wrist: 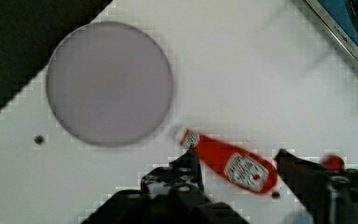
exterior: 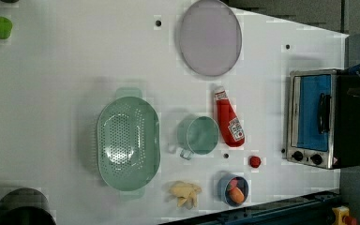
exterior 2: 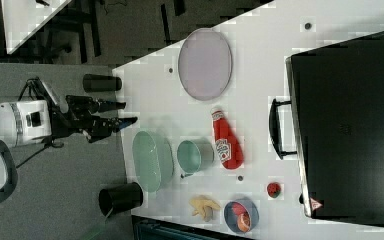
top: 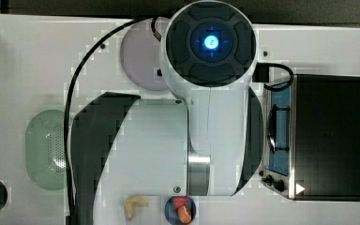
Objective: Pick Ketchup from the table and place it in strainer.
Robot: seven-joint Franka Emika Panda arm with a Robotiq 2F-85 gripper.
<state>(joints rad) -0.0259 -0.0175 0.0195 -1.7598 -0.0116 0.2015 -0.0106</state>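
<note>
Glossy red plastic Ketchup [exterior: 228, 123] on smooth matt white table [exterior: 65, 65]

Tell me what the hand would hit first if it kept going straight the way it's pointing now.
Probably the ketchup bottle. In the wrist view the open hand points down at the table with the bottle lying flat between its fingers. Depth is unclear, so it might meet bare table beside it.

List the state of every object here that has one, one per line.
Ketchup: lying flat on the table, cap on.
Strainer: upright, empty.
Cup: upright, empty.
Plate: empty.
Toaster oven: door shut.
Small bowl: holds food.
Gripper: open, holding nothing.
</note>
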